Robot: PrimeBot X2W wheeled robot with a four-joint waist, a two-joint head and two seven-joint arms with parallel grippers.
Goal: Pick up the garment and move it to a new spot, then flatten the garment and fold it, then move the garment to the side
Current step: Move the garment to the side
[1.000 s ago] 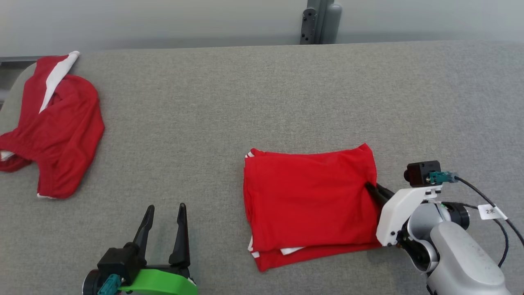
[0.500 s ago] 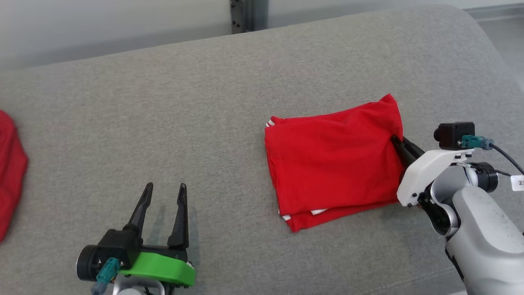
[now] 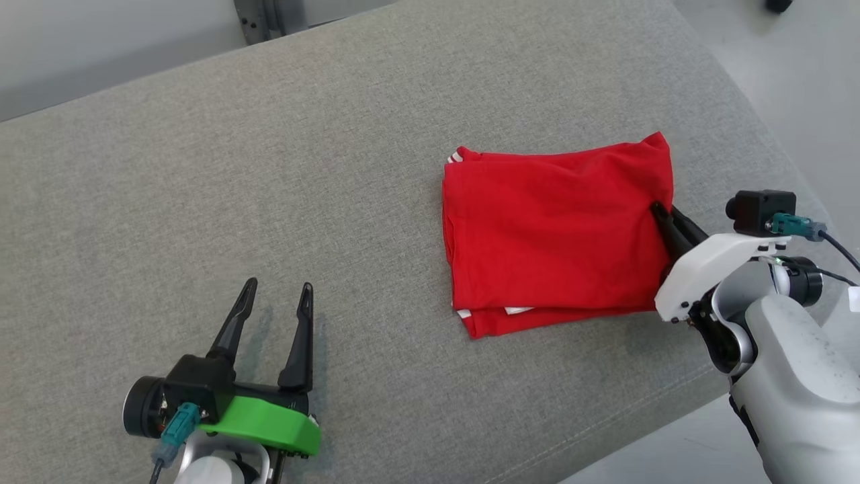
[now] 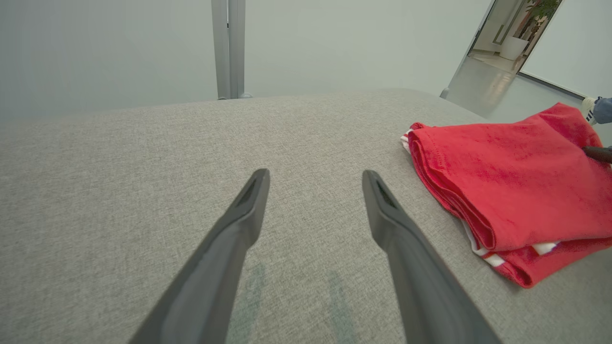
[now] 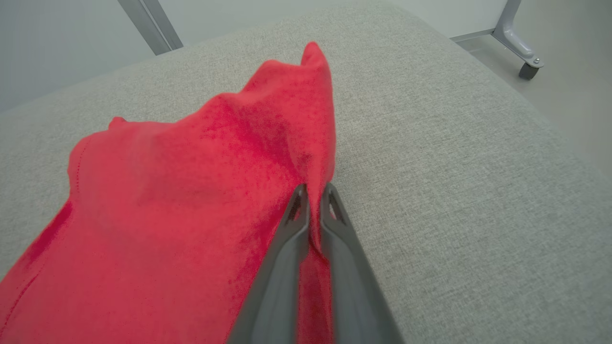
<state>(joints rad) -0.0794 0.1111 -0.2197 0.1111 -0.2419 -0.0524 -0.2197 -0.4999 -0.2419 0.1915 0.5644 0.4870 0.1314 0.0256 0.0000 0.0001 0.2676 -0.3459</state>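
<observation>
A folded red garment [image 3: 557, 228] with white trim at its lower edge lies on the right part of the grey table [image 3: 302, 168]. My right gripper [image 3: 662, 212] is shut on the garment's right edge. In the right wrist view the closed gripper [image 5: 314, 188] pinches a raised fold of the red garment [image 5: 191, 181]. My left gripper [image 3: 279, 292] stands open over bare table at the lower left, well apart from the garment. The left wrist view shows this gripper [image 4: 315, 177] with nothing in it and the garment [image 4: 516, 181] off to its right.
The table's rounded right end [image 3: 732, 101] and front edge [image 3: 638, 430] run close to the garment, with floor beyond. A metal post [image 3: 259, 17] stands behind the table. A caster wheel [image 5: 528, 69] sits on the floor past the right end.
The head camera has swung right, so the crumpled red garment at the left has left the picture. My right gripper has drawn the folded garment toward the table's right end.
</observation>
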